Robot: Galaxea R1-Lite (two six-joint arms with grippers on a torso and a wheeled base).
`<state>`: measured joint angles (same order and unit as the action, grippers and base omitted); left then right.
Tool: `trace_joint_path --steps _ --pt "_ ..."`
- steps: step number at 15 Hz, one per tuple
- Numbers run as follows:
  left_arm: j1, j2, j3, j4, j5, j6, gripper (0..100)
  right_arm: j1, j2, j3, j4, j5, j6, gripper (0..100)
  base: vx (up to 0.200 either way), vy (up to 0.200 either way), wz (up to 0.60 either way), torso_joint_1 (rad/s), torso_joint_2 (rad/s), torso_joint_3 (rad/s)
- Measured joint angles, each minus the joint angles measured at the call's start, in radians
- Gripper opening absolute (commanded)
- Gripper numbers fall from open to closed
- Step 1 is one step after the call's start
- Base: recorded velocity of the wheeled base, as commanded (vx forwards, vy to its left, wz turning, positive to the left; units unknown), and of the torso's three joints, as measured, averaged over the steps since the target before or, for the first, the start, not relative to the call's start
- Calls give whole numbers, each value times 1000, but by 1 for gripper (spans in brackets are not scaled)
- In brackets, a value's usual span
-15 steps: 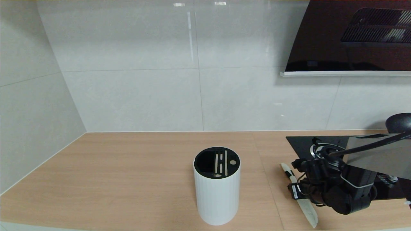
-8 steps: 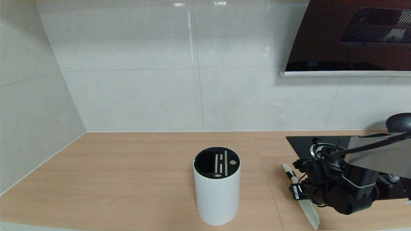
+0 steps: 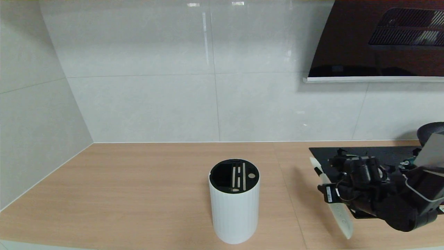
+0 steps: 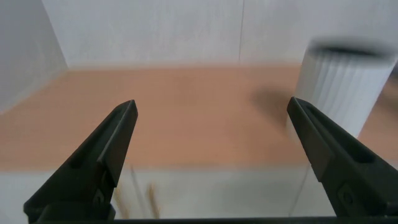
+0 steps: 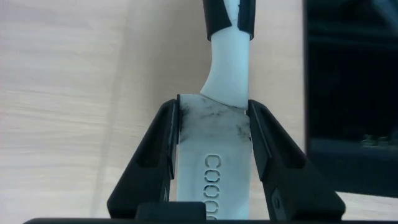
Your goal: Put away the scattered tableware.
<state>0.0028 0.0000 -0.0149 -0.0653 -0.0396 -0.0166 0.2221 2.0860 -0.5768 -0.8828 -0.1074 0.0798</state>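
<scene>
A white ceramic knife (image 3: 339, 212) with a black band on its handle hangs above the counter right of centre, handle toward the wall. My right gripper (image 3: 339, 195) is shut on its blade. In the right wrist view the knife (image 5: 229, 68) lies pinched between both black fingers of that gripper (image 5: 213, 124). A white ribbed cylindrical holder (image 3: 234, 205) with a black slotted top stands upright at the counter's front centre, left of the knife. My left gripper (image 4: 210, 106) is open with nothing between its fingers, low in front of the counter, and the holder (image 4: 345, 81) stands ahead of it.
A black cooktop (image 3: 322, 152) with a burner lies at the right, under the knife's far end. A dark range hood (image 3: 378, 41) hangs on the tiled wall above. A black pot (image 3: 430, 130) sits at the far right. Bare wooden counter (image 3: 138, 184) spreads to the left.
My right gripper has risen off the counter with the knife. The knife now hangs tilted in the air. The holder has not moved.
</scene>
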Motion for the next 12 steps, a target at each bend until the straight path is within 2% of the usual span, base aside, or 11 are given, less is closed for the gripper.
trace_joint_path --steps 1,2,4,7,10,12 --pt "0 2 -21 32 -17 0 100 1 -47 16 1 8 -4 0 0 0 0 0 0 0" --pt "-1 11 -68 101 -58 3 100 5 -104 29 3 17 -15 0 0 0 0 0 0 0" --pt "-3 68 -165 211 -171 8 100 18 -196 16 41 28 -30 0 0 0 0 0 0 0" --pt "-4 304 -324 276 -357 7 100 72 -287 -174 281 30 -42 0 0 0 0 0 0 0" --pt "-18 636 -476 206 -461 3 100 201 -358 -310 397 20 -43 0 0 0 0 0 0 0" --pt "-61 876 -541 60 -492 -30 100 280 -388 -347 406 -15 -43 0 0 0 0 0 0 0"
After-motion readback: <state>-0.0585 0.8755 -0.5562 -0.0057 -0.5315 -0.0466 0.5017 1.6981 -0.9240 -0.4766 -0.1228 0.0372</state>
